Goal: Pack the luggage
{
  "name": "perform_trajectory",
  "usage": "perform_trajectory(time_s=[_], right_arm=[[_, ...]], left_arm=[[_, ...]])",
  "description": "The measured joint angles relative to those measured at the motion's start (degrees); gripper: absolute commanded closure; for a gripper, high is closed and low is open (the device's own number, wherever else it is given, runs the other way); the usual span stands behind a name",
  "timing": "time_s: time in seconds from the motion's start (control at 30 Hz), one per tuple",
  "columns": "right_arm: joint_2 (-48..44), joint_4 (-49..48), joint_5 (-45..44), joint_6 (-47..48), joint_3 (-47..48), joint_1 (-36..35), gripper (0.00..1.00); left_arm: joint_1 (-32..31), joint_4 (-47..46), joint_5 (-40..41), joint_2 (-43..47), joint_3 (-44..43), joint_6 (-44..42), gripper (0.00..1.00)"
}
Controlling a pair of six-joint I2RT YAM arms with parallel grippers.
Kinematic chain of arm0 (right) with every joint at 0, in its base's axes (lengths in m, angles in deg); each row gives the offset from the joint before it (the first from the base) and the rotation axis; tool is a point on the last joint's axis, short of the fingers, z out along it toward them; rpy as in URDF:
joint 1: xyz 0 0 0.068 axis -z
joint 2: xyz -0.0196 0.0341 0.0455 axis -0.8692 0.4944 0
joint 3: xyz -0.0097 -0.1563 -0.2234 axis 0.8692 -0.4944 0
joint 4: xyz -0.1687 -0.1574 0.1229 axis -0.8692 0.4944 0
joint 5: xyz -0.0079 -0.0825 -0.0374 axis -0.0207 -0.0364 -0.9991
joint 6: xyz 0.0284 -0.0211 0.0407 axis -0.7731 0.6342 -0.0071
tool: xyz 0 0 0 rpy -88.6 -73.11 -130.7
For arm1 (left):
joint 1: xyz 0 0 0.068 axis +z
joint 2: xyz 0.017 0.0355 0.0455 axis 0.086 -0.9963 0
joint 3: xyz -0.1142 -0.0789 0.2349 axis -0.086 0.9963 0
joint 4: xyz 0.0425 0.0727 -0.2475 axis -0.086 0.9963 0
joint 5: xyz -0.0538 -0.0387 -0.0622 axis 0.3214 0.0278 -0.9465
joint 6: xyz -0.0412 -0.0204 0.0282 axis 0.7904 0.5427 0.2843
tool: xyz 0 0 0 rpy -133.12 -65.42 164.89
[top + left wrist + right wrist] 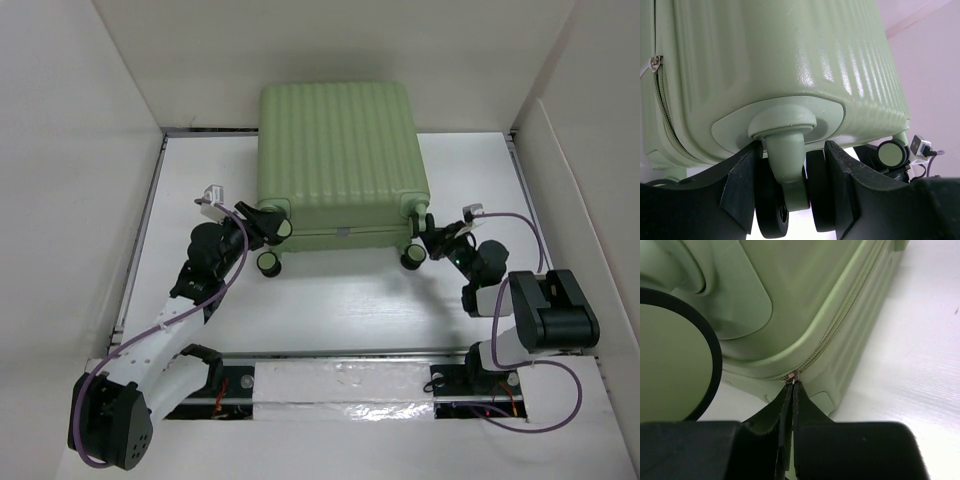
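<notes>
The luggage (pixel 340 150) is a pale green ribbed hard-shell suitcase, closed and lying flat at the back middle of the table. My left gripper (pixel 275 228) is at its near left corner. In the left wrist view the gripper (pixel 792 190) is partly closed on the black twin wheel and green caster stem (pixel 785 155). My right gripper (pixel 428 235) is at the near right corner. In the right wrist view it (pixel 791 390) is shut on the small metal zipper pull (pixel 792 376) at the corner of the green zipper line (pixel 840 325).
Two more black wheels (pixel 270 263) (pixel 412 258) stick out at the suitcase's near edge. White walls enclose the table on the left, back and right. A silvery strip (pixel 340 385) runs along the front edge between the arm bases.
</notes>
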Motion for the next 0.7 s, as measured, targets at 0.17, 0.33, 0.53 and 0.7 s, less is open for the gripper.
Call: perform_trajectory(time_s=[0.17,0.33,0.53,0.7], right_arm=[[4.5,-6.8,-5.5,-2.8,-0.5,-3.3,1.0],[5.2,-11.1,-23.1,-1.7,-4.2,-15.3,1.0],[2.7,-5.7,-57.7,5.9,-0.6,-47.0,1.0],[5.8,4.6,-68.3,10.9,10.3,-57.2,1.0]], left_arm=[[0.2,-1.4,0.4,0.0,0.8,0.3,1.0],[0.7,-2.6,1.1,0.0,1.5,0.3,1.0],[1.5,-4.0,0.6,0.1,2.1,1.6,1.0],[0.6,-5.7,-1.2,-1.1,2.1,2.9,1.0]])
